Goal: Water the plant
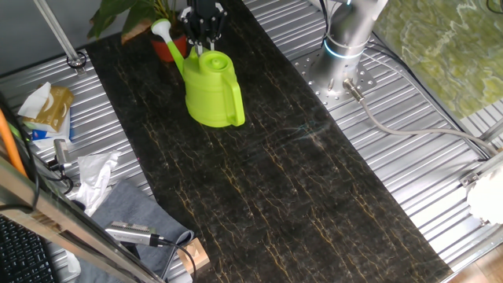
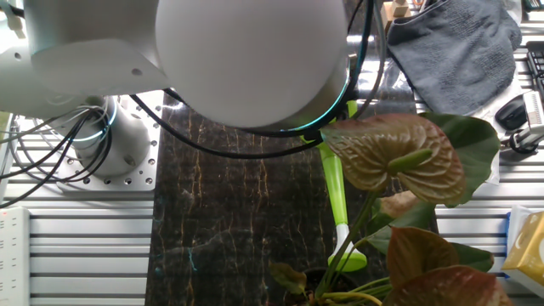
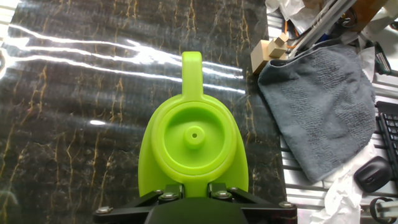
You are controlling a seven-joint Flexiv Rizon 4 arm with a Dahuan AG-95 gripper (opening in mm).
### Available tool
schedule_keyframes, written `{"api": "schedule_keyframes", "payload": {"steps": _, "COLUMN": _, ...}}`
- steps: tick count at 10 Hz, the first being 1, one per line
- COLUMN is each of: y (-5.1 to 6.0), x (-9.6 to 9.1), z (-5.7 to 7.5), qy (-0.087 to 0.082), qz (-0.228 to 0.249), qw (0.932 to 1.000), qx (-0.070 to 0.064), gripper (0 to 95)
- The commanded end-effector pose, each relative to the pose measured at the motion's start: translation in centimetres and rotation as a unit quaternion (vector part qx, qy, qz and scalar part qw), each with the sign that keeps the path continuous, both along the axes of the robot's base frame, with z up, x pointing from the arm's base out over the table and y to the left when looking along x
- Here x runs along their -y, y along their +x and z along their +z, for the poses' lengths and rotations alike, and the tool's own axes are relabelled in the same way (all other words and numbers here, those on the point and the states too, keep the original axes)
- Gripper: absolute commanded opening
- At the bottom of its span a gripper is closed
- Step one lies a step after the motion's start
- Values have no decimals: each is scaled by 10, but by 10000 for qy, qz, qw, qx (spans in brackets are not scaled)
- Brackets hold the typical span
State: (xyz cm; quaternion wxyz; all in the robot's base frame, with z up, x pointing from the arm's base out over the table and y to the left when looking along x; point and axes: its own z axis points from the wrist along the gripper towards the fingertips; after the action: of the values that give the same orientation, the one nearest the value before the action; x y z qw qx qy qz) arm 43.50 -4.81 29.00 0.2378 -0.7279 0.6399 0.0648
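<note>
A lime-green watering can (image 1: 211, 90) stands on the black marbled mat (image 1: 259, 173), handle toward the front. Its spout rises back-left to a white rose (image 1: 161, 28). My gripper (image 1: 202, 49) comes down on the can's top at the base of the spout. In the hand view the gripper (image 3: 193, 185) is shut on that green neck, with the can's round lid (image 3: 194, 134) just ahead. The plant (image 1: 126, 14) stands right behind the can in its red-orange pot (image 1: 167, 49). In the other fixed view, its broad leaves (image 2: 399, 153) hang beside the spout (image 2: 334, 187).
A grey towel (image 3: 323, 106) lies off the mat's edge beside a wooden block (image 3: 270, 50) and a dark mouse (image 3: 372, 174). The arm's base (image 1: 346, 39) is bolted to the ribbed metal table right of the mat. A pack of tissues and cables clutter the left side.
</note>
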Motion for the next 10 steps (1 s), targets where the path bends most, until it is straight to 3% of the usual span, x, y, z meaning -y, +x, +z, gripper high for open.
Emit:
{"api": "schedule_keyframes", "payload": {"steps": 1, "y": 0, "x": 0, "z": 0, "qy": 21, "qz": 14, "qw": 10000, "qx": 2, "gripper": 0}}
{"api": "schedule_keyframes", "payload": {"steps": 10, "y": -1, "x": 4, "z": 2, "qy": 114, "qz": 39, "qw": 9999, "qx": 10, "gripper": 0}}
